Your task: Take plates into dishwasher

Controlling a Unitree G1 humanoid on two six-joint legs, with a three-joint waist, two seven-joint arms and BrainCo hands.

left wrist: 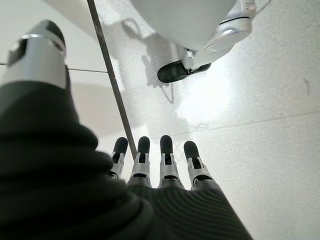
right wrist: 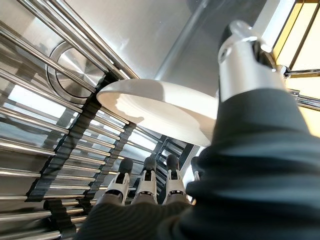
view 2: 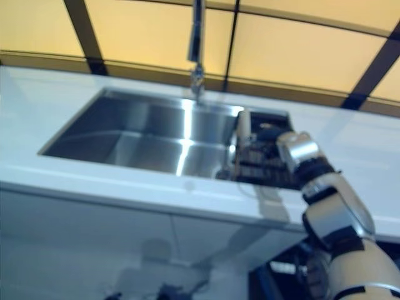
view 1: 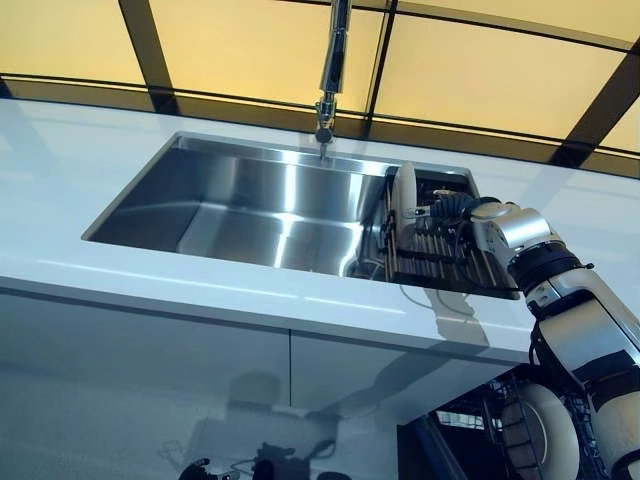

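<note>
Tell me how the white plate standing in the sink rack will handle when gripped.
The round white plate looks rigid and glazed, so probably slippery against the right hand and its open fingers. It stands on edge in the dark metal drying rack, so a sideways nudge may tip it. Likely breakable if dropped.

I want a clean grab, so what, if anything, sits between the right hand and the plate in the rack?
Nothing visible does. The plate stands on edge in the rack at the sink's right end, and the right hand is right beside it, fingers straight, thumb over its rim, with only bare rack bars below.
</note>
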